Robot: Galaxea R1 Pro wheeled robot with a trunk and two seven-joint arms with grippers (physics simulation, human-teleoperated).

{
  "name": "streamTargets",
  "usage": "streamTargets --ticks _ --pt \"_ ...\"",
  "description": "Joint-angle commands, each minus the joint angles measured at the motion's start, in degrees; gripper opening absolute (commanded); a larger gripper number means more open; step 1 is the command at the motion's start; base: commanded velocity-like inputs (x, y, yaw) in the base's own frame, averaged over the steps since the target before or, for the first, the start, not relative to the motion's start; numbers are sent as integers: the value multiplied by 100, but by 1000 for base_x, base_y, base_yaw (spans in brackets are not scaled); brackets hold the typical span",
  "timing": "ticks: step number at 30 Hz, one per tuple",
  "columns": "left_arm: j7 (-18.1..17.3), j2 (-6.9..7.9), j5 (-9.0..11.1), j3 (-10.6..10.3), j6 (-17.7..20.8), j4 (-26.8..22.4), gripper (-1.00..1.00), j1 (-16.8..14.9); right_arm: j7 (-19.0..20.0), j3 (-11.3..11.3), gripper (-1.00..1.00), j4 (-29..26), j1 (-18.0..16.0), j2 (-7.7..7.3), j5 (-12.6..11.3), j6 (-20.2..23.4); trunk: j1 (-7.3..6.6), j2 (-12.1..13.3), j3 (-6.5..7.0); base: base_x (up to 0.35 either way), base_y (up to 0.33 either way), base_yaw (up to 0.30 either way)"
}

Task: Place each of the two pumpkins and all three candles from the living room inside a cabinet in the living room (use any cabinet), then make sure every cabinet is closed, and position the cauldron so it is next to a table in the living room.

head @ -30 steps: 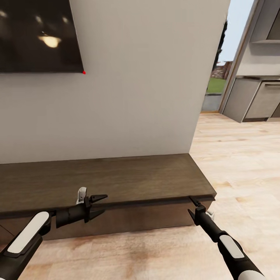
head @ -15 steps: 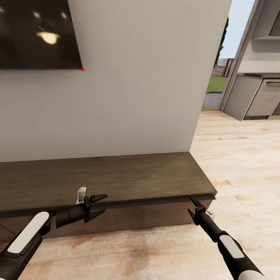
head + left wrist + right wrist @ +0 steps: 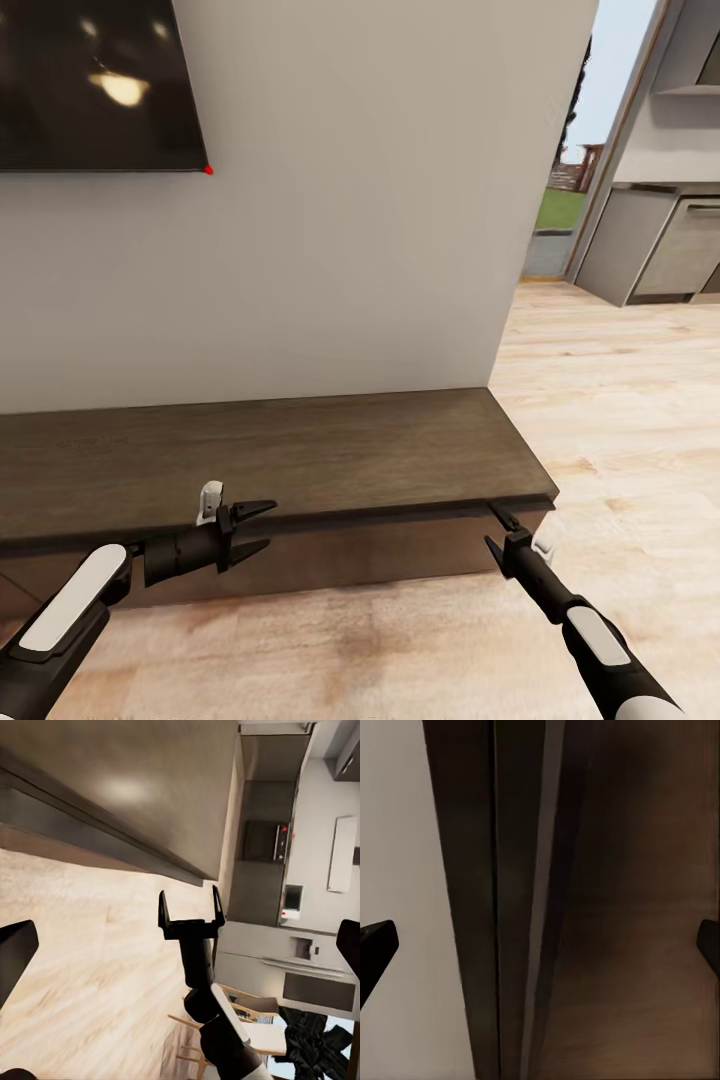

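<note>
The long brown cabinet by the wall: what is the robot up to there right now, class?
The robot faces the low dark-wood cabinet under a wall screen. Both grippers are open and empty. The left gripper hovers at the cabinet's front edge; the right gripper sits near its right front corner, close to the drawer front. The cabinet's flat top is bare, and its front looks closed.

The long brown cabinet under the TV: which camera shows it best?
The head view: the cabinet shows there with much of its flat top, front edge and right end against the wall. The left wrist view catches a slanted stretch of its top and edge, and the right wrist view a dark close-up of its front.
</note>
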Motion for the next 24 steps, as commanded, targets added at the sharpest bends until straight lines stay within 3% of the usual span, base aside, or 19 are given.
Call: streamTargets --ticks 1,6,9,24 --pt "-59 5 -45 -9 3 3 100 -4 6 -14 100 5 -3 -1 -38 47 1 -4 -28 0 0 0" --pt "-59 5 -45 -9 3 3 100 -4 11 -14 100 8 -3 -3 -32 47 1 -4 -28 0 0 0" --pt "-59 5 -46 -9 3 3 100 -4 9 -14 100 8 -3 -1 -31 47 9 -8 -94 0 0 0" --pt "-59 5 -46 -9 3 3 100 -4 10 -13 100 6 -3 2 -21 47 9 -8 -94 23 0 0"
